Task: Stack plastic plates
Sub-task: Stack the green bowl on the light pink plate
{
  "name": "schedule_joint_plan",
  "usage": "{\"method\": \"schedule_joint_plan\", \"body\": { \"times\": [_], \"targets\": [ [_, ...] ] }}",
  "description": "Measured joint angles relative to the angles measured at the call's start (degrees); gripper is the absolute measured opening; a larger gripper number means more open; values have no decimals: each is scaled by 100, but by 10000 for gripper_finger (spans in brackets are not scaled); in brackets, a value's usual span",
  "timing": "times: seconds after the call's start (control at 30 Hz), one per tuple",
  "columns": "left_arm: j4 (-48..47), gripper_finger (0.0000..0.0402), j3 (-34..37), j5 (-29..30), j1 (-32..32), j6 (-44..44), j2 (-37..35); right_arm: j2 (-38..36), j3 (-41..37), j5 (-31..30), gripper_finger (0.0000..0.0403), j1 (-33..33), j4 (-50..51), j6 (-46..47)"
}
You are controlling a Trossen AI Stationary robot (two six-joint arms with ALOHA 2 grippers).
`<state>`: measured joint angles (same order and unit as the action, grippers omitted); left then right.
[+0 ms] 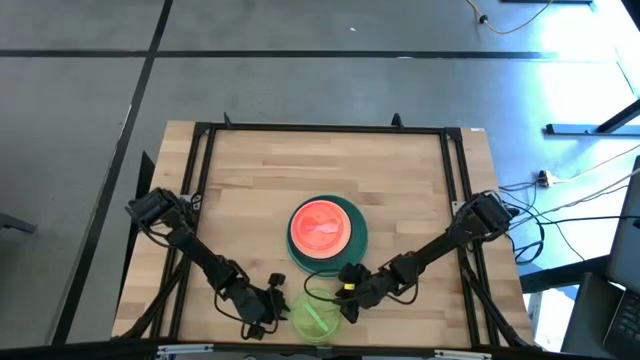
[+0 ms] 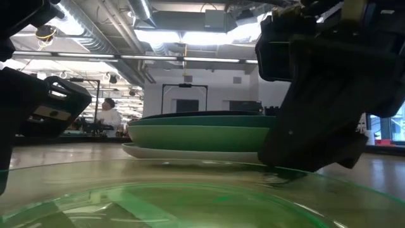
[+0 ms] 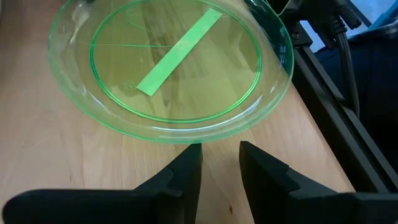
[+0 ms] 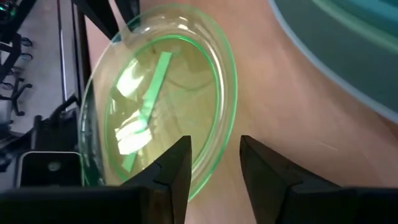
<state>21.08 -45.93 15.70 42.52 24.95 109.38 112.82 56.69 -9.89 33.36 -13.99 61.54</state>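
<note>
A translucent lime plate (image 1: 315, 318) lies flat on the wooden table near its near edge and fills the foreground of the low view (image 2: 158, 202). Behind it stands a stack (image 1: 327, 232): a pink-red plate on top, teal and green plates (image 2: 202, 136) below, and a pale plate at the bottom. My left gripper (image 3: 221, 158) is open just left of the lime plate (image 3: 174, 68), a small gap short of its rim. My right gripper (image 4: 214, 149) is open at the plate's right rim (image 4: 214, 171). The other plates are in view. My right gripper comes from the table's right, slanting down, and the lime plate's right rim (image 4: 214, 171) shows in the gap between its open fingers. Whether a finger touches the rim, I cannot tell. The plate lies flat on the table.
A black frame (image 1: 200, 180) runs along the table's left, far and right edges. Cables (image 1: 330, 275) trail between the stack and the lime plate. Bare wood stretches on the far half of the table (image 1: 320, 165). A person (image 2: 111, 117) stands far off in the room.
</note>
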Motion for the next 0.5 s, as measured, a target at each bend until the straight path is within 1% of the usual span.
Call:
{"method": "schedule_joint_plan", "body": {
  "times": [0.13,0.23,0.4,0.5],
  "targets": [
    [22,103,0,0,-9,-2,0,4,0,-120,131,-2,14,-40],
    [31,103,1,1,-11,-2,2,146,9,-158,131,0,-95,-40],
    [46,103,2,4,-13,-4,2,313,21,-72,130,-2,-313,-59],
    [50,103,2,5,-13,-7,2,318,30,-177,111,4,-237,-94]
  ]
}}
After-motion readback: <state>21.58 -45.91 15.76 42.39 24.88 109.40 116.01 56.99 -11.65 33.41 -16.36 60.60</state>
